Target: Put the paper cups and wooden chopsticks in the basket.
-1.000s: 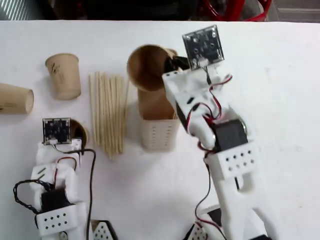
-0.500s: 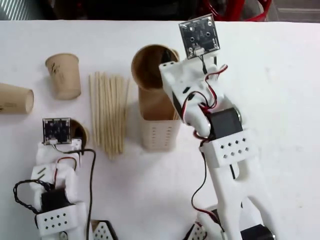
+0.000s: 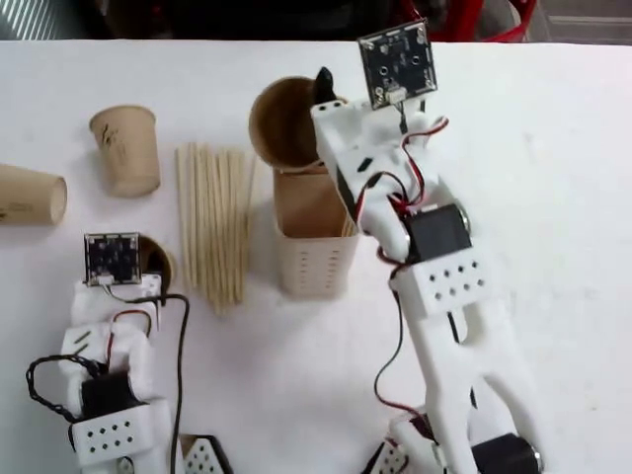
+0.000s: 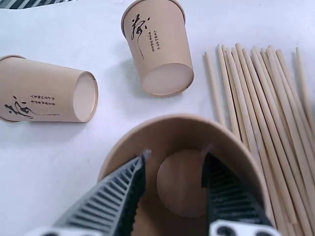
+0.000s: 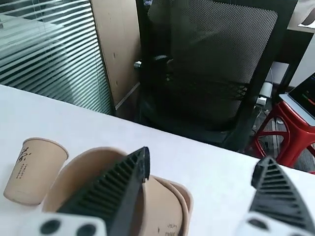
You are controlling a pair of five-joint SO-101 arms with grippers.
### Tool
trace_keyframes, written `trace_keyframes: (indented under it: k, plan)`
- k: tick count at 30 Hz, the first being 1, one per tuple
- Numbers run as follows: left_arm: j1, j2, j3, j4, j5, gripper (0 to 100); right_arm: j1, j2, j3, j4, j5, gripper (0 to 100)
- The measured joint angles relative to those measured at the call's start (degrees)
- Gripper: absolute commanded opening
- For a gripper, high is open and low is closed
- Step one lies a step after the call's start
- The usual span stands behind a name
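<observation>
The white perforated basket [image 3: 314, 265] stands mid-table with brown paper cups [image 3: 284, 123] leaning out of its far end. My right gripper [image 3: 336, 89] hovers just beyond that end, open and holding nothing; in its own view it [image 5: 203, 160] stands over the nested cups [image 5: 165, 204]. A bundle of wooden chopsticks [image 3: 212, 222] lies left of the basket. My left gripper [image 4: 174, 155] hangs open above the mouth of an upright cup [image 3: 158, 259]. Two cups lie on their sides at the far left.
The white table [image 3: 553, 148] runs wide and bare to the right of the right arm. A black cable [image 3: 180, 346] trails beside the left arm. Beyond the far edge stand a black mesh chair [image 5: 211, 64] and a red frame [image 5: 290, 123].
My right arm has pushed away toward the table's far edge, its gripper rising off the cup in the basket. The left arm has not moved.
</observation>
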Motion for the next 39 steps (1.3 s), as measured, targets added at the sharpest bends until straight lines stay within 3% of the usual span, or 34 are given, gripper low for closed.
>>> trace_keyframes:
  k: [10,23,27,33,39]
  plan:
    - [0.00,0.00,0.00,0.00,0.00,20,5.27,11.78,0.88,-0.97,-0.09,33.0]
    - [0.00,0.00,0.00,0.00,0.00,20,7.03,12.22,8.00,-1.49,-0.09,33.0]
    - [0.00,0.00,0.00,0.00,0.00,20,8.62,6.68,8.62,2.81,-0.09,33.0]
    - [0.00,0.00,0.00,0.00,0.00,20,8.88,-10.64,9.76,18.73,-0.09,32.4]
    - [0.00,0.00,0.00,0.00,0.00,20,8.70,-28.13,19.96,26.73,-0.09,11.3]
